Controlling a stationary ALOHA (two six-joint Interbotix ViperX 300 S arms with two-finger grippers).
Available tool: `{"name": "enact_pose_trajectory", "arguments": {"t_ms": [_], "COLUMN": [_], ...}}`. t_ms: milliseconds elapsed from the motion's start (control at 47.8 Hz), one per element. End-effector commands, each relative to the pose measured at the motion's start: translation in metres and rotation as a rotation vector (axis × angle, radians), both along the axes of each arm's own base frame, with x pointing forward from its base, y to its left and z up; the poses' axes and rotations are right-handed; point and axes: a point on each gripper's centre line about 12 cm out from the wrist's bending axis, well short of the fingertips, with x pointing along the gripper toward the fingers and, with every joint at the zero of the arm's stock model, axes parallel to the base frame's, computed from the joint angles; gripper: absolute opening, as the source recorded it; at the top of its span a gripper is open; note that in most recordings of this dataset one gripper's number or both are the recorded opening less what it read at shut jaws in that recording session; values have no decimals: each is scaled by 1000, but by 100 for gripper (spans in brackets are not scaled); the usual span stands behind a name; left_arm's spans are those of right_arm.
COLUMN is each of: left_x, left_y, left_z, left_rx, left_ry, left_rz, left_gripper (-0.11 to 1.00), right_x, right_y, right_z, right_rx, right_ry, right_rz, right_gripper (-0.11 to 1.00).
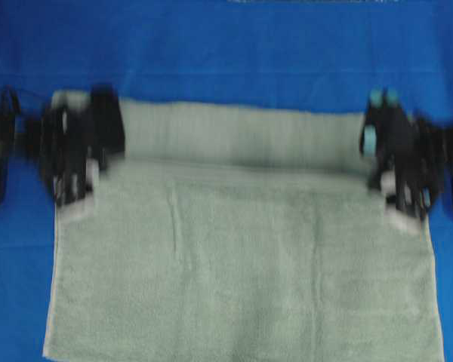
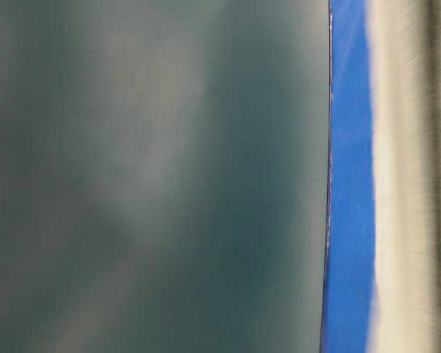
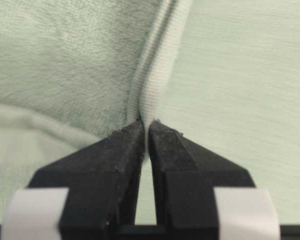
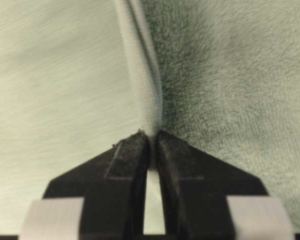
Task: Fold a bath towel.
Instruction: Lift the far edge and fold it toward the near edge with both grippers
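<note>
Overhead: bath towel spread on blue cloth surface, long axis left–right, far edge lifted into a fold. Left gripper and right gripper each pinching a hemmed edge. Table-level view blurred, probably blocked by towel.

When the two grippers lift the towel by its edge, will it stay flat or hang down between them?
Probably it sags: the towel is soft terry, already draped in a fold between the left gripper and right gripper. Each pinches only the thin hem, so it might slip. It looks large, likely somewhat heavy.
</note>
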Motion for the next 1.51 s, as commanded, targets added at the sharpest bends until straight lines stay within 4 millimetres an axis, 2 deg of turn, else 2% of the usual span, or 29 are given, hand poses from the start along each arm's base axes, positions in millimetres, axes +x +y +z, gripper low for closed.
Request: {"name": "enact_pose_trajectory", "arguments": {"t_ms": [0, 125, 272, 376, 502, 669, 815, 1108, 1254, 1317, 1401, 1484], "left_x": [4, 12, 23, 26, 35, 50, 51, 44, 42, 42, 44, 45], "left_y": [-47, -110, -165, -193, -215, -227, -232, -246, -247, -243, -238, -232], "left_z": [6, 10, 15, 13, 10, 11, 8, 5, 4, 4, 4, 4], "left_rx": [-53, -129, -149, -133, -124, -123, -122, -144, -144, -142, -139, -129], "left_ry": [-27, -23, 2, 40, 53, 37, 38, 10, 9, 12, 15, 20], "left_rz": [-69, -107, -170, -212, -243, -251, -258, -303, -307, -300, -288, -282], "left_gripper": [3, 3, 3, 3, 3, 3, 3, 3, 5, 12, 34, 57], "right_x": [-3, -5, -5, -5, -9, -21, -29, -13, -10, -10, -13, -14], "right_y": [43, 91, 143, 173, 200, 225, 233, 252, 257, 255, 247, 237], "right_z": [4, -2, -16, -24, -29, -30, -33, -26, -25, -26, -29, -29], "right_rx": [51, 113, 117, 114, 122, 149, 171, 220, 227, 216, 156, 87], "right_ry": [-26, -21, 41, 75, 102, 126, 144, 62, 57, 64, 101, 143], "right_rz": [65, 73, 104, 121, 134, 117, 71, 100, 101, 98, 85, 68], "right_gripper": [8, 7, 8, 7, 8, 7, 7, 8, 8, 8, 10, 33]}}
